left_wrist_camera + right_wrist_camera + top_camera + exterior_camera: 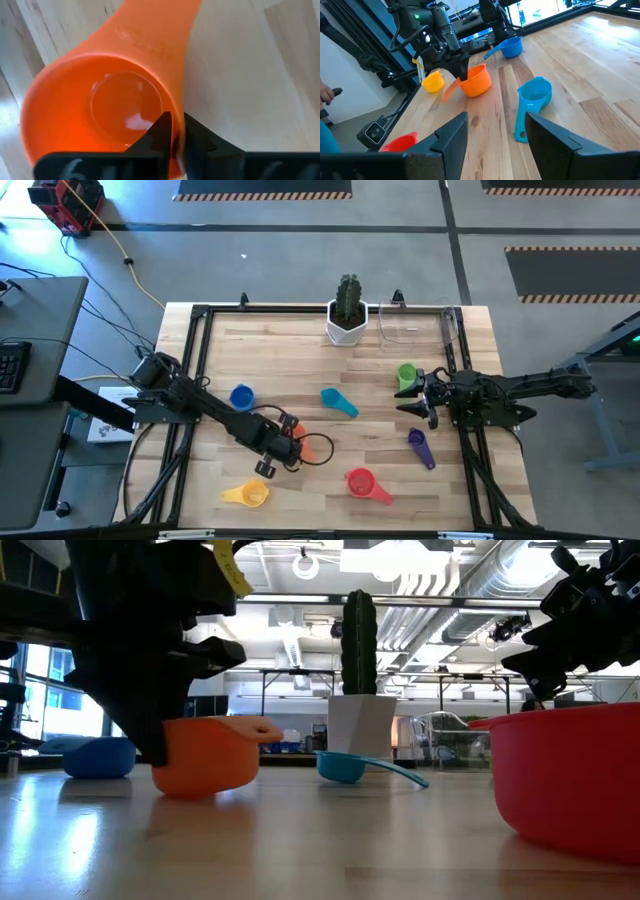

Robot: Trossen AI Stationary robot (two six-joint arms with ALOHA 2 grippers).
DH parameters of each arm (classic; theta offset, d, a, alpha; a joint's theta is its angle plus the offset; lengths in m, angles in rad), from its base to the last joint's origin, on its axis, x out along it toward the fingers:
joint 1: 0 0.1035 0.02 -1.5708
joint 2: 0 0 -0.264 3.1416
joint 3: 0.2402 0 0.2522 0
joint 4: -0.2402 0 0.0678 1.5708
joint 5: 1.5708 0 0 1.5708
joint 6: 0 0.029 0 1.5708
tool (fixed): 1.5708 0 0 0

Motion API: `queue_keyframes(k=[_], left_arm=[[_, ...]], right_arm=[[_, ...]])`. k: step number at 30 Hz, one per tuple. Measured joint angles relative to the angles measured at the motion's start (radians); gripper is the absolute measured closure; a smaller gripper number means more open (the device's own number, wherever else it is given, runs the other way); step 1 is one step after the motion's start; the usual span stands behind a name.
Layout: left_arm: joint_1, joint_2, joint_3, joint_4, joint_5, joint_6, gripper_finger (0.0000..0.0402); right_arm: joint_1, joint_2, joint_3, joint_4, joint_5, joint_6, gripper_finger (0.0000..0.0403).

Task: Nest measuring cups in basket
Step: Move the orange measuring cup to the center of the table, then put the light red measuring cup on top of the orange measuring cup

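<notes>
My left gripper [172, 131] is pinched on the rim of the orange cup [100, 95], one finger inside the bowl and one outside, and the cup sits flat on the table toward the front edge, left of centre. The bite is thin, on wall alone. If I lift from here, I judge the cup could swing or slip out, since smooth plastic gives little to hold and the handle's weight pulls off to one side.

My right gripper [492, 135] hangs with its jaws released and nothing between them, near the right edge, close by the green cup [406, 374] and the purple cup [421, 446].

The basket [420, 322] stands at the back edge, just beside the potted cactus [347, 310]. Carrying the orange cup there, I could brush the teal cup [338, 402] lying in between, or knock the cactus on the approach.
</notes>
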Motion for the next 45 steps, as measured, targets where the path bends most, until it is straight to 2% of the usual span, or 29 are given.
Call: queue_keyframes(k=[10, 18, 32, 39, 45], left_arm=[[0.0, 0.0, 0.0, 0.002, -0.001, -0.033, 0.0319], [0.0, -0.04, 0.001, -0.007, -0.002, -0.034, 0.0316], [0.0, -0.239, 0.002, -0.064, -0.003, -0.072, 0.0316], [0.012, -0.352, 0.003, -0.056, -0.008, -0.16, 0.0316], [0.061, -0.429, 0.002, -0.057, -0.051, -0.34, 0.0316]], right_arm=[[0.0, 0.0, 0.0, 0.0, 0.0, 0.0, 0.0215], [0.0, 0.0, 0.0, 0.0, 0.0, 0.0, 0.0215], [0.0, 0.0, 0.0, 0.0, 0.0, 0.0, 0.0215], [0.0, 0.0, 0.0, -0.008, 0.0, 0.0, 0.0215], [0.0, 0.0, 0.0, -0.008, 0.0, 0.0, 0.0215]])
